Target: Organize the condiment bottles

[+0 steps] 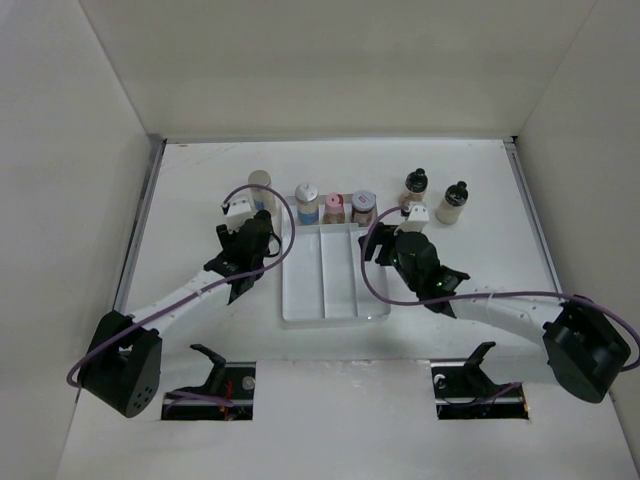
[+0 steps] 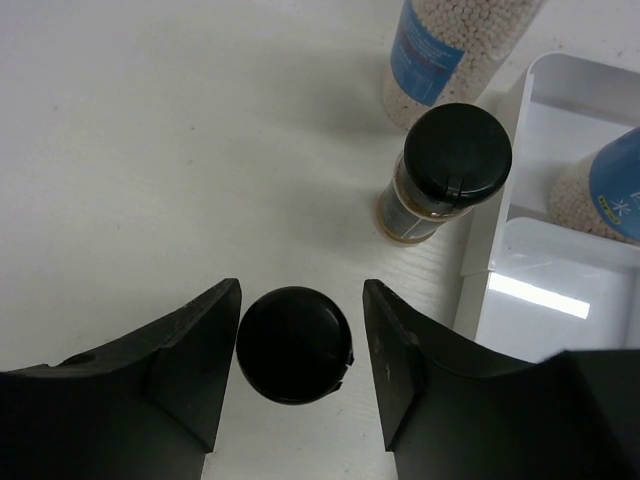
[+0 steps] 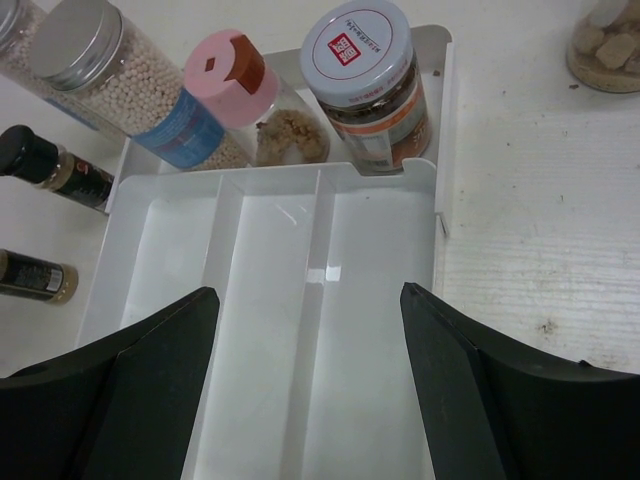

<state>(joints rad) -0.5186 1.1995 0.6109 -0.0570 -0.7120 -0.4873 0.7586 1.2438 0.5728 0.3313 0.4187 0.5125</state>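
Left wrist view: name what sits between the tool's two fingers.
A black-capped bottle, seen from above, stands between the left tool's fingers, shown in the left wrist view. Whether they grip it is unclear.

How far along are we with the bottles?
Done: three bottles stand in the tray's far section. In hand: left hand brackets a black-capped bottle, grip unclear; right hand open, empty, facing the tray. Left: another black-capped bottle beside the tray, more on the table.

I can make out eight condiment bottles (image 1: 307, 203): four black-capped bottles (image 2: 457, 155), two silver-capped bottles (image 3: 75, 40), one pink-capped bottle (image 3: 228, 70) and one red-and-white-lidded jar (image 3: 355, 45). One white tray (image 1: 300, 292), four compartments (image 3: 265, 350) in it. Two arms (image 1: 180, 298) are mine, with my left pincer (image 2: 300, 292) and right pincer (image 3: 310, 297).
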